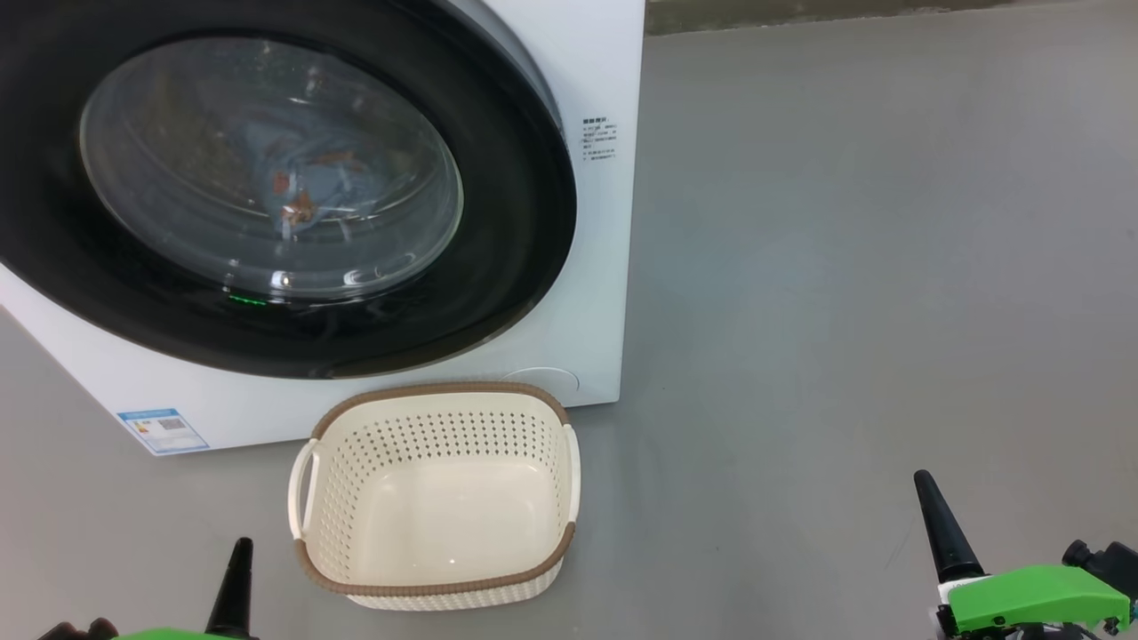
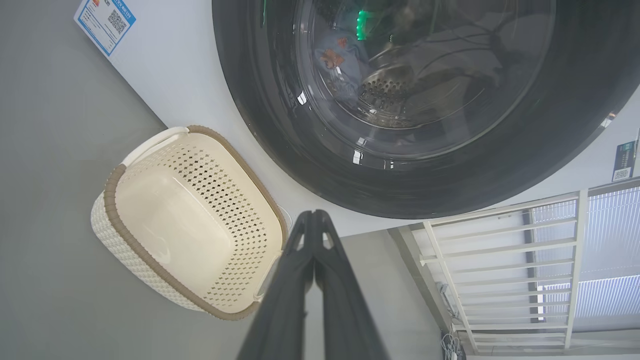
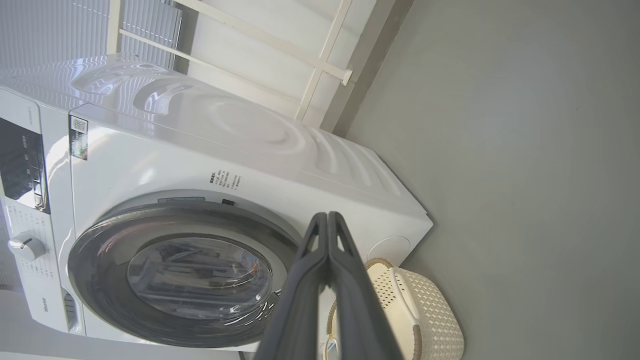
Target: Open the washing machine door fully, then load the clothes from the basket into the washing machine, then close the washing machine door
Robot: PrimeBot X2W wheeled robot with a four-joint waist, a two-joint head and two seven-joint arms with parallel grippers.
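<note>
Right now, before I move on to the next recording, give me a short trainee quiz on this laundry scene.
1. True or false: the basket is empty.
2. Where are the clothes? A) in the basket B) behind the closed washing machine door C) on the floor
3. Fill in: the left gripper and the right gripper are both ____.
Key: 1 true; 2 B; 3 shut.
</note>
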